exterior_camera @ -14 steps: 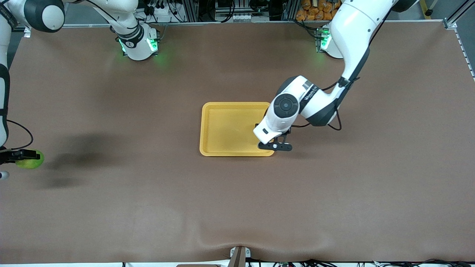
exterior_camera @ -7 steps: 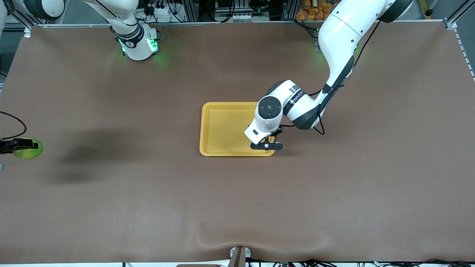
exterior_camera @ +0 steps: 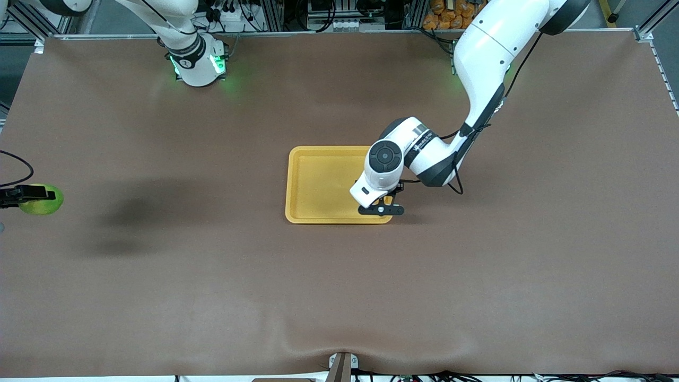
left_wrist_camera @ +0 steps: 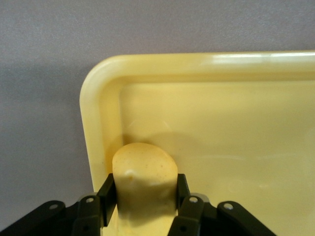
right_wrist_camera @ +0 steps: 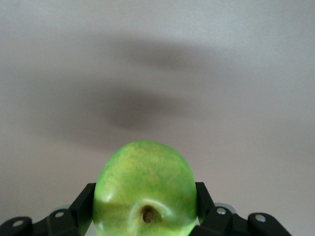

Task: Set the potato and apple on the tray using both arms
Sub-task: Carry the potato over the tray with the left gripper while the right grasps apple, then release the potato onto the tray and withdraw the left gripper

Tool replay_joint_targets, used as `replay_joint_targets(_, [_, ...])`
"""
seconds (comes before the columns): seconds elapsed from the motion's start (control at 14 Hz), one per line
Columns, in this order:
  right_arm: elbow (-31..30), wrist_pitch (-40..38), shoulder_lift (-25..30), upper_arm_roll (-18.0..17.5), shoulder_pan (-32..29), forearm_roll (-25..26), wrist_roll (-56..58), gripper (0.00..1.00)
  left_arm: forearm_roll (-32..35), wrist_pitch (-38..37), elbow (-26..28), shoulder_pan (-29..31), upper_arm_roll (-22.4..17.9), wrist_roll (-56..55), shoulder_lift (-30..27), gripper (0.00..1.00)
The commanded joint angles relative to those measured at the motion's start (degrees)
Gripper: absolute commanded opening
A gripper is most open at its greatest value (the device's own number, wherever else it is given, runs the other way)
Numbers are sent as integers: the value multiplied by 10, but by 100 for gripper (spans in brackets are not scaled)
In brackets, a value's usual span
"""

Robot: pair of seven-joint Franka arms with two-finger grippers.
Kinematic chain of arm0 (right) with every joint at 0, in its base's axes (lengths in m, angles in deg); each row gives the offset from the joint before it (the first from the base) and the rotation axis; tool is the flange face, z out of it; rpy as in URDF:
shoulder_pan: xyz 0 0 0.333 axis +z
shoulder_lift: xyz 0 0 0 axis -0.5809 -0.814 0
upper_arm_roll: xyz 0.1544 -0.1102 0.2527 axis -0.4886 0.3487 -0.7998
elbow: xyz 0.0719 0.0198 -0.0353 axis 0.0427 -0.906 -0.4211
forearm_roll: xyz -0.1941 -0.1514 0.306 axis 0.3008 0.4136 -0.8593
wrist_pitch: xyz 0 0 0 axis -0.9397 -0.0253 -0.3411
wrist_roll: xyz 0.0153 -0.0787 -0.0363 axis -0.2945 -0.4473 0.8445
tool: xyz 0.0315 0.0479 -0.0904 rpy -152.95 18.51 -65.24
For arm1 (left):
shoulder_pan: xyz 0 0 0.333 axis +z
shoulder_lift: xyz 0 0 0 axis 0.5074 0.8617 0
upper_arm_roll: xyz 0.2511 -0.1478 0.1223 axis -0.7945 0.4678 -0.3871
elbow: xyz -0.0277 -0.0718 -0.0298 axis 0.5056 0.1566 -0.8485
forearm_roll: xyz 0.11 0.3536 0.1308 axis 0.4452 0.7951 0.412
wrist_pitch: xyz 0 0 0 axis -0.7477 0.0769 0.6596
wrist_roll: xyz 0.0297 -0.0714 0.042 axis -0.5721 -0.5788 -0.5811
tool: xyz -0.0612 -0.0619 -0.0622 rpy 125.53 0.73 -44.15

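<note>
The yellow tray (exterior_camera: 318, 180) lies mid-table. My left gripper (exterior_camera: 383, 205) is shut on the yellow-orange potato (exterior_camera: 388, 200) and hangs low over the tray's corner nearest the front camera, toward the left arm's end. In the left wrist view the potato (left_wrist_camera: 145, 172) sits pinched between both pads just inside the tray's (left_wrist_camera: 236, 132) rounded rim; I cannot tell whether it touches the floor. My right gripper (exterior_camera: 24, 195) is shut on the green apple (exterior_camera: 43, 200), up over the table at the right arm's end. The apple (right_wrist_camera: 145, 189) fills the right gripper (right_wrist_camera: 145, 201), dimple toward the camera.
A brown mat (exterior_camera: 477, 265) covers the table, with a bulge at its edge (exterior_camera: 342, 353) nearest the front camera. The arms' green-lit bases (exterior_camera: 197, 66) stand along the farthest edge. A dark shadow (exterior_camera: 143, 212) lies between the apple and the tray.
My left gripper has carried the potato from the tray's outer edge to over its corner, then nearly stopped. The right gripper has moved with the apple, upward in the front view.
</note>
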Motion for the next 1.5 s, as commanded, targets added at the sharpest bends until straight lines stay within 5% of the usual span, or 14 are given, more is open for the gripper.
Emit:
replay_joint_targets(0.0, [-72,1,71,1,30,-3,-45,0,16,-1,-17,-7,-5,-16,12,65])
replay_joint_targets(0.07, [-82,1,81,1,39,-3,-54,0,17,-1,-17,-7,-5,-13,12,100])
replay_joint_targets(0.64, [-136,-24,156,0,112,-4,-190,0,17,-5,-40,4,-5,-14,-9,100])
replay_joint_targets(1.43, [-140,-70,180,0,230,-40,-415,0,-39,-150,-86,161,3,154,-132,100])
